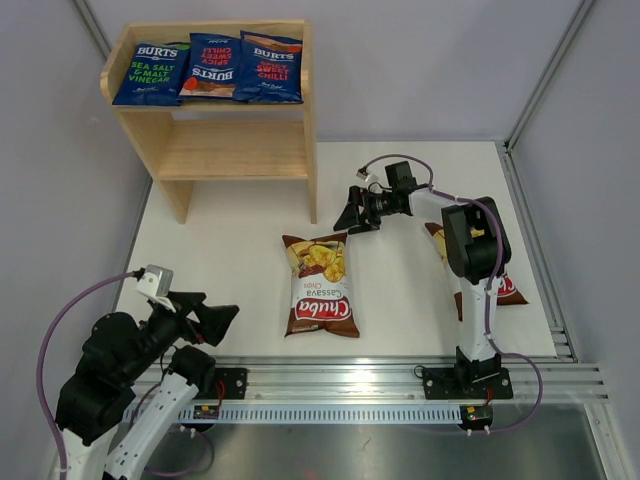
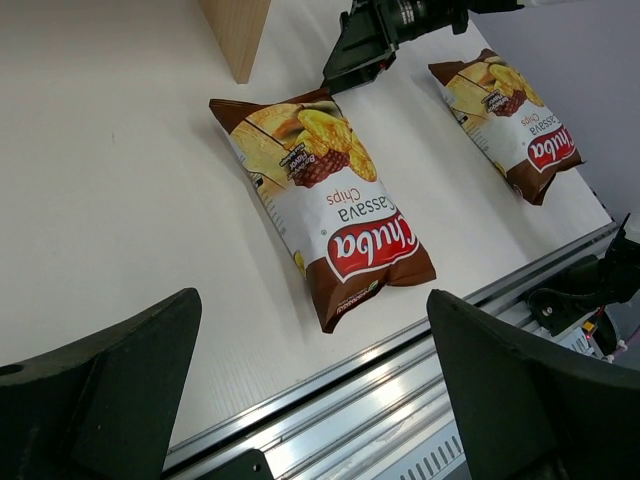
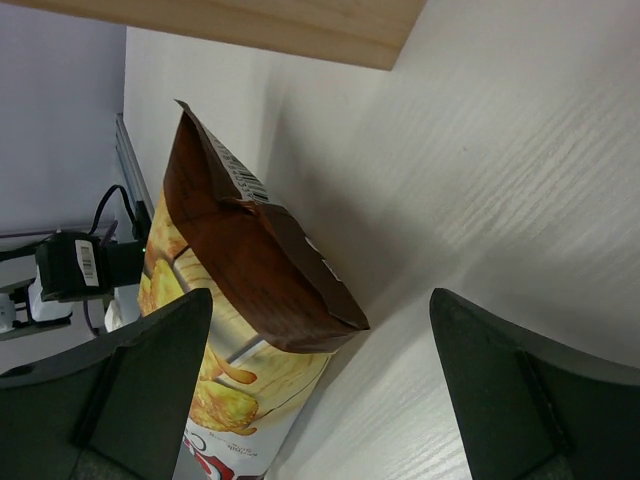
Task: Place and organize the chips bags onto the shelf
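Seen from overhead, with twelve o'clock away from the arm bases, the left gripper (image 1: pixel 222 322) hangs at about seven o'clock, over the near-left corner of the white table (image 1: pixel 400 300). Its jaws are spread wide and hold nothing, and it touches no bag.

At eleven o'clock stands the small two-tier shelf of light unfinished wood (image 1: pixel 235 150). Three glossy dark blue Burts bags lie side by side on its top tier. The green-lettered bag (image 1: pixel 150 72) is on the left, a red-lettered bag (image 1: pixel 213 68) in the middle, and a second red-lettered bag (image 1: pixel 268 68) on the right. Their edges touch or slightly overlap.

Near the table's centre, toward six o'clock, a brown-and-white Chuba bag with a red logo (image 1: pixel 320 285) lies flat. Its logo end points to the near edge.

The right gripper (image 1: pixel 352 215) sits just at one o'clock of that bag's far edge, beside the foot of the shelf's right side panel. It is released, with the jaws wide apart. In the right wrist view the bag's brown sealed end lies between them, ungripped.

At about four o'clock a second brown-and-white Chuba bag (image 1: pixel 505 285) lies flat, partly hidden under the right arm.
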Available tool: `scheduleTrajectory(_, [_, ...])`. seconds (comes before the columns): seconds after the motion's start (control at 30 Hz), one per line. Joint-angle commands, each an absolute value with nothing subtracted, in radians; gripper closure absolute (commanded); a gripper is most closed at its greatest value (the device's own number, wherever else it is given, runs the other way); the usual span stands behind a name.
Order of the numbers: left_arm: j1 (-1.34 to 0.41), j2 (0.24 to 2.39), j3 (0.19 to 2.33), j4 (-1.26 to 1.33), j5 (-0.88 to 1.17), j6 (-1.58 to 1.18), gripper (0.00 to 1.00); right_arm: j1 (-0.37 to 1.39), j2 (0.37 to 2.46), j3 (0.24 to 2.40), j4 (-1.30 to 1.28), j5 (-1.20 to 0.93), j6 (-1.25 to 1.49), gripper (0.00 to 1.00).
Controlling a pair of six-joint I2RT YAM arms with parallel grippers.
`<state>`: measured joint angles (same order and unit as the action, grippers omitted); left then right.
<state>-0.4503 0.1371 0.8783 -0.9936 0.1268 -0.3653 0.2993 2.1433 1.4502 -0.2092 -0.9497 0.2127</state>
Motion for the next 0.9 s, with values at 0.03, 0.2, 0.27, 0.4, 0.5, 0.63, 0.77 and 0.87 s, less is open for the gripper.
scheduleTrajectory(0.03, [-0.448, 0.136, 0.876, -0.953, 0.179, -0.345, 0.01, 0.31, 2.178, 1.462, -0.204, -1.046, 0.181, 0.04])
scheduleTrajectory(0.2, [-0.448, 0.147, 0.876, -0.95, 0.181, -0.35, 0.01, 0.322, 2.226, 1.44, -0.134, -1.116, 0.201, 0.07])
scheduleTrajectory(0.27, [-0.448, 0.147, 0.876, -0.951, 0.183, -0.35, 0.01, 0.328, 2.244, 1.437, -0.083, -1.159, 0.242, 0.11])
scheduleTrajectory(0.4, [-0.448, 0.144, 0.871, -0.95, 0.195, -0.354, 0.01, 0.345, 2.267, 1.434, -0.044, -1.181, 0.264, 0.13])
scheduleTrajectory(0.5, [-0.448, 0.146, 0.871, -0.948, 0.196, -0.356, 0.01, 0.347, 2.267, 1.414, -0.009, -1.19, 0.288, 0.16])
scheduleTrajectory(0.63, [-0.448, 0.146, 0.868, -0.943, 0.206, -0.364, 0.01, 0.347, 2.267, 1.365, 0.133, -1.209, 0.38, 0.35])
scheduleTrajectory(0.77, [-0.448, 0.14, 0.867, -0.943, 0.204, -0.37, 0.01, 0.347, 2.257, 1.301, 0.348, -1.221, 0.541, 0.55])
scheduleTrajectory(0.87, [-0.448, 0.137, 0.867, -0.943, 0.199, -0.371, 0.01, 0.345, 2.24, 1.247, 0.48, -1.215, 0.639, 0.66])
